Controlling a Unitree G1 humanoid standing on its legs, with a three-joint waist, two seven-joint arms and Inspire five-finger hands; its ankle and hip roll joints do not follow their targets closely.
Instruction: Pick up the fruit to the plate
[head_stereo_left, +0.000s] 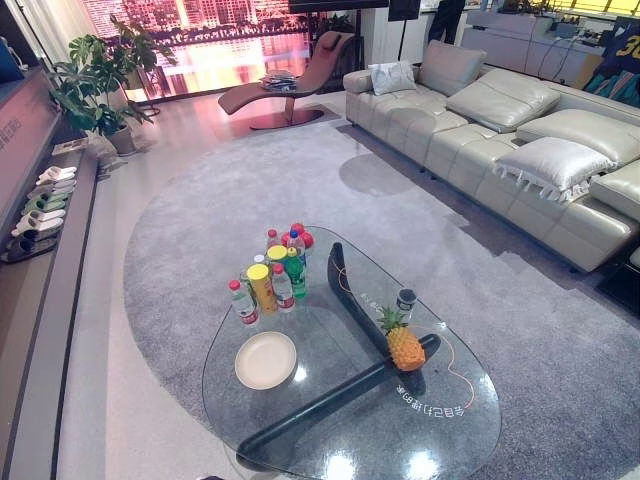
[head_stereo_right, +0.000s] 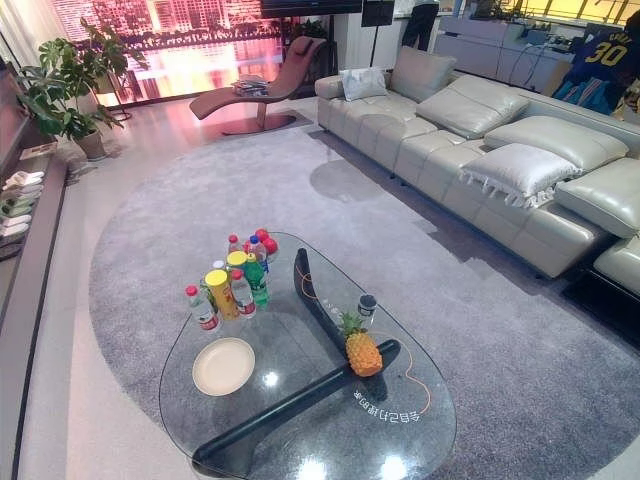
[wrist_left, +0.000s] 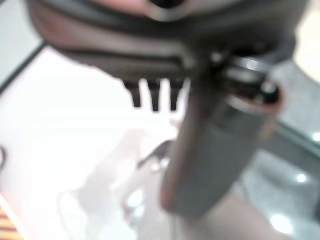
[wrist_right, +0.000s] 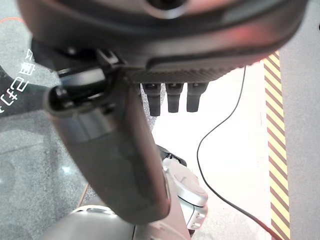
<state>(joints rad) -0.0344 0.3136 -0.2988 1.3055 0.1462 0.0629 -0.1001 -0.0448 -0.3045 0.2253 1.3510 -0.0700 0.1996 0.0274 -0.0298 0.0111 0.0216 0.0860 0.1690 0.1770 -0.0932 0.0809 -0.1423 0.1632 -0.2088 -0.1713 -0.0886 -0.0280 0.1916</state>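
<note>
A pineapple (head_stereo_left: 404, 346) stood right of the plate (head_stereo_left: 265, 360) on the desk (head_stereo_left: 455, 425); both hands (wrist_left: 165, 75) (wrist_right: 170, 65) hung open, empty.

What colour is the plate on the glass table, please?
The plate is plain cream-white, seen best in the left eye view.

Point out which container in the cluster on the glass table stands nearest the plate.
The red-capped clear bottle at the cluster's left front corner, with a pale label. It stands closest to the white plate; the yellow can and green bottle stand farther back.
</note>
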